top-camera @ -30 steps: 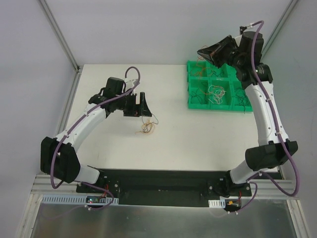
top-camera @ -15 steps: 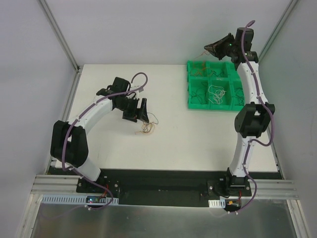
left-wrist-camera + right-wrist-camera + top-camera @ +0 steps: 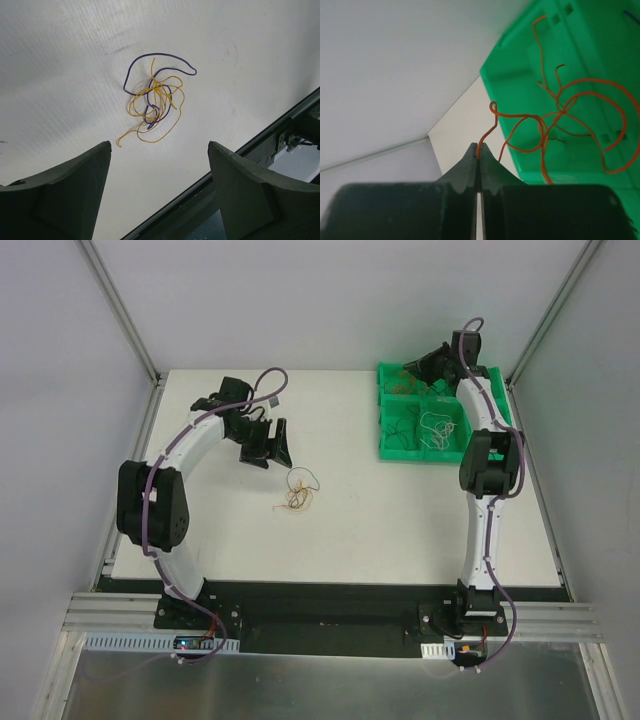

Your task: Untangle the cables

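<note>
A small tangle of orange and blue-purple cables (image 3: 154, 99) lies loose on the white table (image 3: 360, 510); in the top view the tangle (image 3: 298, 494) sits mid-table. My left gripper (image 3: 275, 448) is open and empty, held above the table just up-left of the tangle (image 3: 159, 150). My right gripper (image 3: 479, 148) is shut on a thin orange cable (image 3: 560, 112) that hangs into the far-left compartment of the green bin (image 3: 590, 165). In the top view the right gripper (image 3: 420, 364) is over the bin's far-left corner.
The green compartment bin (image 3: 392, 446) at the back right holds other cables: a white one (image 3: 436, 426) and dark ones (image 3: 400, 428). Metal frame posts stand at the back corners. The table's black front edge (image 3: 240, 165) shows in the left wrist view.
My right arm has swung down and back, lowering the orange cable to the bin's far-left compartment. My left gripper has pulled back up-left from the tangle, which stays on the table.
</note>
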Controlling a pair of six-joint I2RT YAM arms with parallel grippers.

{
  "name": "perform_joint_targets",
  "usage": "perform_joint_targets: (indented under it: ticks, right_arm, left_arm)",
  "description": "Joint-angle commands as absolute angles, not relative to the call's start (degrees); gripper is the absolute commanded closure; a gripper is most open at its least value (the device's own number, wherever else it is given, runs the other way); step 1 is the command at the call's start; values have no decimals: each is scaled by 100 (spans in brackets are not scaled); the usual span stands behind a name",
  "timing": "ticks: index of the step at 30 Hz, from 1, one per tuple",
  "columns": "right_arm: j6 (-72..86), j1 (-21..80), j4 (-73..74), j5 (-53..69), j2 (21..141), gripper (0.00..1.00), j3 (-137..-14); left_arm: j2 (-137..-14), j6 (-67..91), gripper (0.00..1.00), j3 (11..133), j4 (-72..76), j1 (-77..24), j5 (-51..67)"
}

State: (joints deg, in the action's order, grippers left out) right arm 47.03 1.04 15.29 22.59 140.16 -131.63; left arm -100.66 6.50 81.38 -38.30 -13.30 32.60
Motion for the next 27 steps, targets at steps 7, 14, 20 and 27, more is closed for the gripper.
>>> perform_joint_targets:
  ticks: [7,14,20,27]
  right_arm:
    - [3024,211,1941,1591,14291,89,-13878]
    - [2435,413,2434,1406,13958,76,-13772]
    - [2294,439,2988,1354,13519,62,-13615]
    - [1811,413,3444,1415,13342,47,-13613]
  left_arm:
    - [-10362,633,23,8420,-4025,-1108,3621]
    - [-10380,659,23,8367,-3973,-1107,3806]
    - [-10143,712,25,8034,-3876,-1107,3902]
    - [-9405,887,26,7173,-3560,-1151,3902]
